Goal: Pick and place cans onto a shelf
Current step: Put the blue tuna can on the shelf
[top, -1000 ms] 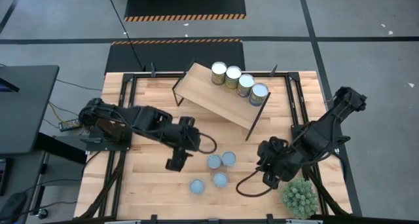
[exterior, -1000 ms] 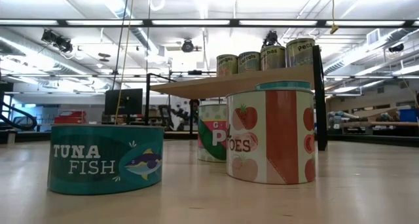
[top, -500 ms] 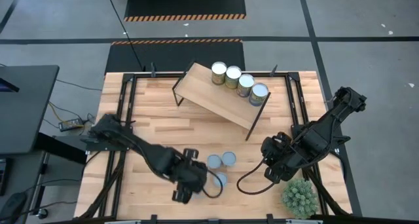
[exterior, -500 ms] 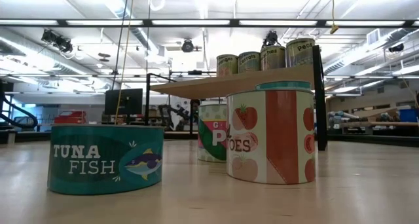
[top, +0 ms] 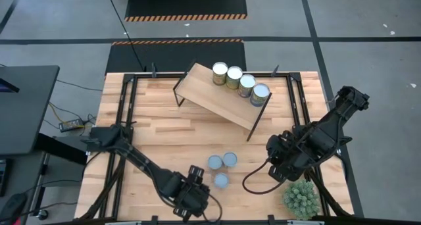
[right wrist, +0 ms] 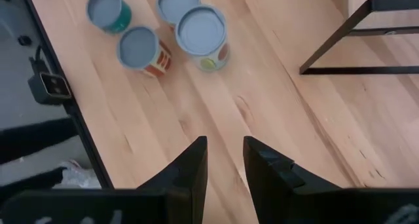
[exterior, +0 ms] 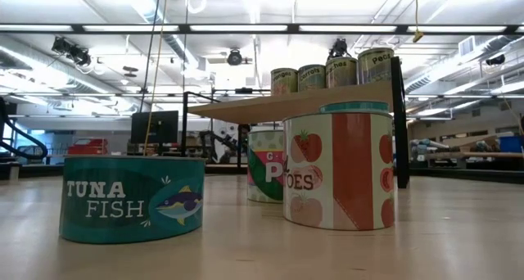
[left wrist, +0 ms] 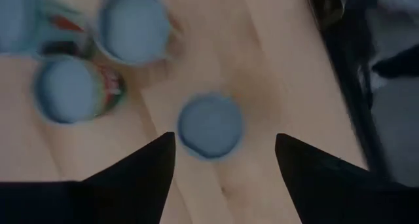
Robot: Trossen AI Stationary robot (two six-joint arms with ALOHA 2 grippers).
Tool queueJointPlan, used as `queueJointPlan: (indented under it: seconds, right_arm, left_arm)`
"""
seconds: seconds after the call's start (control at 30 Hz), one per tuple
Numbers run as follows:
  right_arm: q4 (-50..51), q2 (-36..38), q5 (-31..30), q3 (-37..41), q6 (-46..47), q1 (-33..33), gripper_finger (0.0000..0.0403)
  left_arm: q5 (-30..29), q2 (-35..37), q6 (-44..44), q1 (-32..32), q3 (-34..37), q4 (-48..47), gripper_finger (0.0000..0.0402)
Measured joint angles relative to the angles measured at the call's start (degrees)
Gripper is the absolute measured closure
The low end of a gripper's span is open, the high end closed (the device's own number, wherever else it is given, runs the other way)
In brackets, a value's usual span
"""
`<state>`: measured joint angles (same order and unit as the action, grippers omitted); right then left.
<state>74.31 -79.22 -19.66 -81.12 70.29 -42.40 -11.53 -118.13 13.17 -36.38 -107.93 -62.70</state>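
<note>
From above, your left arm covers the tuna can, so you only find it in the two wrist views (left wrist: 210, 126) and the low view, where it sits nearest the camera. The left gripper (top: 191, 200) hangs over the table's near edge, the arm stretched from its base on the left, pointing down. Its fingers (left wrist: 141, 178) stand spread, one on each side of the tuna can and above it, not touching it. Three more blue-topped cans (top: 222, 168) cluster just beside, toward the table's middle. Four cans (top: 240, 81) stand in a row along the shelf (top: 214, 97), near its far edge. Your right gripper (top: 275, 169) waits near the potted plant (top: 300, 198), held high, its fingers (right wrist: 190, 165) close together and holding nothing.
</note>
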Motion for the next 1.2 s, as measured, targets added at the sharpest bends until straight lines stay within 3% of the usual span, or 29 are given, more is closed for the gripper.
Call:
queueJointPlan:
  seconds: [0.3,0.53,0.77,1.03,1.2]
  right_arm:
    - [-2.61,0.00,-3.85,0.00,2.18,-2.09,0.0298]
    - [-3.29,0.00,-3.88,0.00,4.10,-2.11,0.0298]
    - [-5.93,0.00,-3.72,0.00,4.27,-2.11,0.0298]
    - [-6.98,-0.04,-4.82,0.00,3.79,-2.11,0.0298]
    - [-7.90,-0.04,-5.77,0.00,3.04,-2.04,0.0298]
  left_arm:
    - [1.73,4.37,2.36,-1.40,18.42,14.17,0.0149]
    - [1.18,4.66,9.38,-0.03,26.05,21.83,0.0149]
    - [6.00,5.13,19.78,2.33,26.83,20.12,0.0140]
    - [7.29,7.19,19.95,2.55,26.68,21.44,0.0092]
    - [7.25,7.24,20.26,4.18,26.68,21.09,0.0099]
